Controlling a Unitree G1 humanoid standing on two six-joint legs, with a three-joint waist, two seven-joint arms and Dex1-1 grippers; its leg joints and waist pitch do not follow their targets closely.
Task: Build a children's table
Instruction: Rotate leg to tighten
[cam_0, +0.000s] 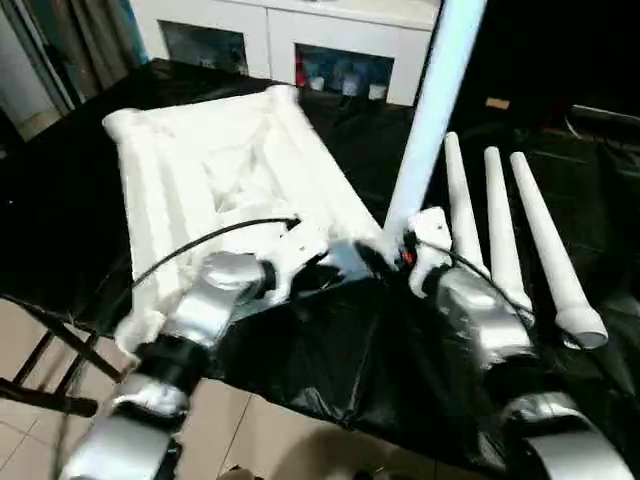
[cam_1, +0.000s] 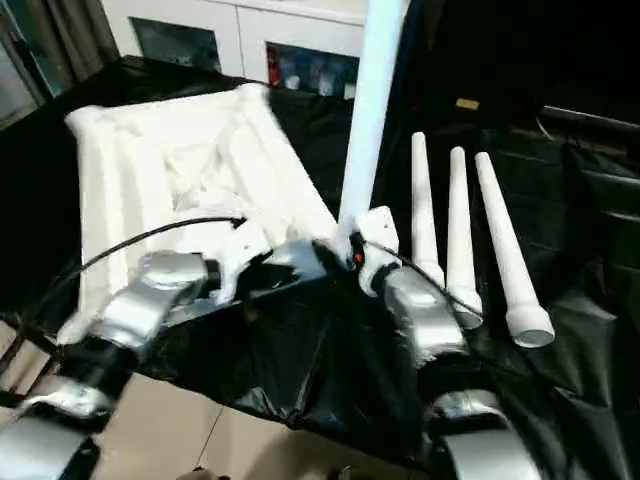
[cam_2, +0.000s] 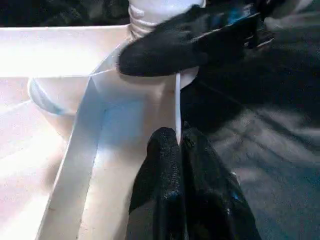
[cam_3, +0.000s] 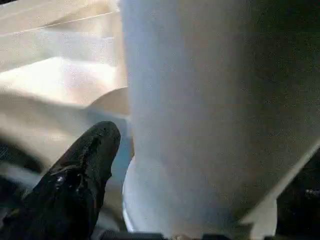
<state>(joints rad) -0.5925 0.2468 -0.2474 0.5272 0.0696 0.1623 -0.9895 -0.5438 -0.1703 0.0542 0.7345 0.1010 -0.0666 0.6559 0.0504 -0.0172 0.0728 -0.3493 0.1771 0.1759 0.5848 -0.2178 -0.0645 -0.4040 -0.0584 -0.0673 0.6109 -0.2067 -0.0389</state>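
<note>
The white ribbed tabletop lies underside up on the black-draped desk. One tapered leg stands upright in its near corner socket, apparently seated; three more legs lie side by side well apart, waiting. The left claw is pinched shut on the top's thin edge rib; the right claw stands spread beside the leg's ridged collar, one finger against the smooth tube

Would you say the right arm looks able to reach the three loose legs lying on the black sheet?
Probably yes: the three loose legs lie just beside the right gripper, on its own side, nothing between. It stands at the upright leg now.
</note>
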